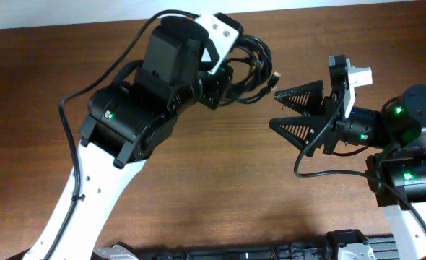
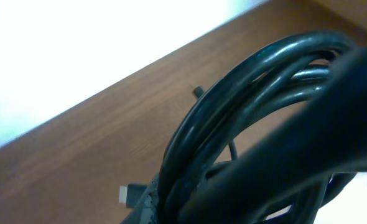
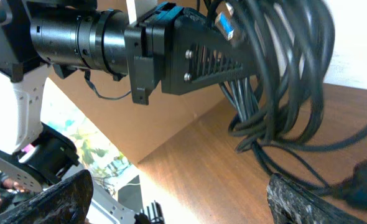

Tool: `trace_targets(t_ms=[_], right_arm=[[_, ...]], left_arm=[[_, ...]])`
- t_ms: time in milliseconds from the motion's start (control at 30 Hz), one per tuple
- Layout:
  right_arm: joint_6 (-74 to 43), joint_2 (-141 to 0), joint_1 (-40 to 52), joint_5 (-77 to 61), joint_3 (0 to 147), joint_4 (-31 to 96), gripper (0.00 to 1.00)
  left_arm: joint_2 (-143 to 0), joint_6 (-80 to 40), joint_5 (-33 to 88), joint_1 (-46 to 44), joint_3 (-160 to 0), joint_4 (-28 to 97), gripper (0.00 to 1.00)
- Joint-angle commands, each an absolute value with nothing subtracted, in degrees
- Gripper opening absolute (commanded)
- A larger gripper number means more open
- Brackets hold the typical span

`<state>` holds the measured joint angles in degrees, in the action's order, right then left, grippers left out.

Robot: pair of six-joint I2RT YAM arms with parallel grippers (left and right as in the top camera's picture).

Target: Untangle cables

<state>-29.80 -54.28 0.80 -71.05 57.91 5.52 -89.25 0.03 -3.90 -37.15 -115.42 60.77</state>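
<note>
The cables [image 1: 253, 61] are a bundle of thin black loops hanging at the table's far centre, with one plug end [image 1: 276, 76] sticking out to the right. My left gripper [image 1: 231, 78] is shut on the bundle's left side. In the left wrist view the cables [image 2: 233, 112] fill the frame between the jaws of my left gripper [image 2: 190, 202], and a small white-tipped plug [image 2: 129, 194] shows below. My right gripper [image 1: 291, 110] stands open just right of the bundle, touching nothing. In the right wrist view the cables [image 3: 283, 87] dangle above my right gripper [image 3: 183, 205].
The brown wooden table [image 1: 213, 180] lies under both arms. The left arm's body [image 1: 126, 123] crosses the left half of the table. The right arm's base [image 1: 408, 173] stands at the right edge, with its own black wire [image 1: 307, 162] looping beside it.
</note>
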Motion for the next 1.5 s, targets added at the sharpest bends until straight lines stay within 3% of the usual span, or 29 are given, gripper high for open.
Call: trace_targets(t_ms=[0,267,900,1100,1267,1467], right_arm=[[-29.45,-53.78,0.75,-72.84,58.08,5.37,0.89],[-29.45,-53.78,0.75,-73.95,58.08,5.37,0.88],[-29.43,-53.78,0.75,-73.97,58.08,5.78,0.88],[-29.45,-53.78,0.75,-74.41,58.08,5.80,0.88],[-29.43,-53.78,0.75,-74.39,58.08,5.80,0.88],[-29.41,-53.78,0.75,-74.35,58.08,5.76,0.88]], left_arm=[[-88.42,-10.61,-6.72,-36.99,-116.29,58.87,0.00],[-88.53,-23.62,-4.78,-37.71,-116.29,57.04,0.00],[-90.37,-23.99,-3.22,-45.67,-116.29,53.17,0.00],[-90.43,-23.97,-3.31,-46.09,-116.29,52.66,0.00],[-90.43,-23.99,-11.25,-46.09,-116.29,52.49,0.00],[-90.72,-26.57,-8.82,-46.13,-116.29,52.34,0.00]])
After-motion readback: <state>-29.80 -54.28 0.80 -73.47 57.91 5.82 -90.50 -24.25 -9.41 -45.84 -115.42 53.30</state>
